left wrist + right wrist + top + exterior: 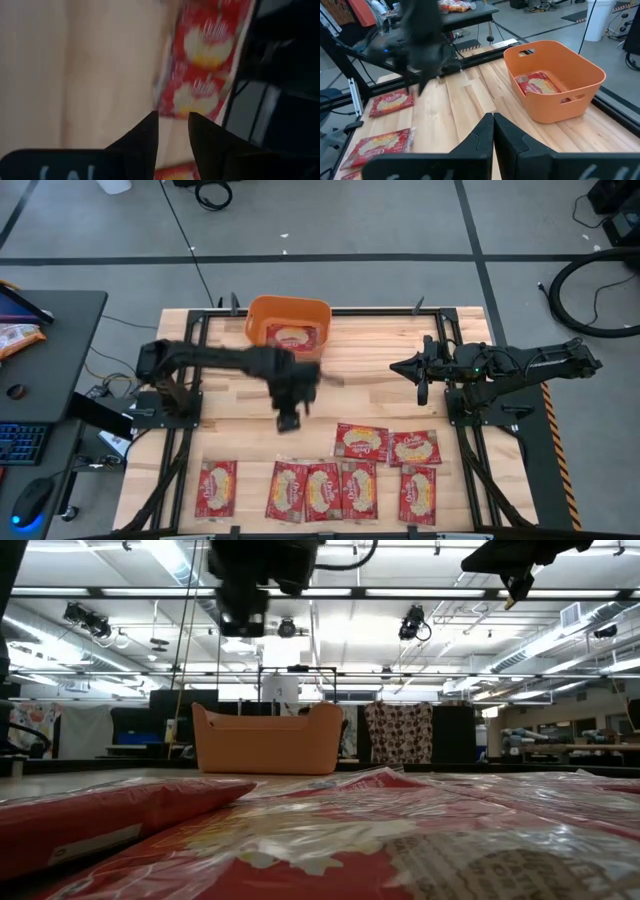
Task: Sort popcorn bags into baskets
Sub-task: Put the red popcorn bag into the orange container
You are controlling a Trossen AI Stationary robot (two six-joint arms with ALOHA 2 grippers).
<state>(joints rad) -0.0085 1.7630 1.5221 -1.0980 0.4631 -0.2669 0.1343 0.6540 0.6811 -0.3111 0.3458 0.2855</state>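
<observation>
The basket (pixel 288 312) stands at the far edge of the table (pixel 380 360), and it serves as the reference for all positions below.

**Progress.** One bag (pixel 291 337) lies flat on the basket floor; the right wrist view confirms it (pixel 538 83). Seven bags remain on the table, all well apart from the basket, toward the near edge. Five form a near row: one alone to the left (pixel 216 488), three packed side by side in the middle (pixel 323 490), and one to the right (pixel 417 494). Two more lie just basket-side of that row (pixel 361 441) (pixel 415 447). As far as the views show, the task is at an early stage: one bag sorted, seven left.

**Left gripper** (pixel 287 420). It hangs above bare table between the basket and the bag rows, blurred in the high view. In its wrist view the fingers (pixel 141 142) stand slightly apart with a narrow gap, and nothing is held between them. Bags (pixel 202 75) lie ahead of it. It appears placed for the next pick.

**Right gripper** (pixel 421 394). It waits above the table, to the right of the basket and clear of all bags. In its wrist view the fingers (pixel 479 135) press together with no gap and hold nothing.
</observation>
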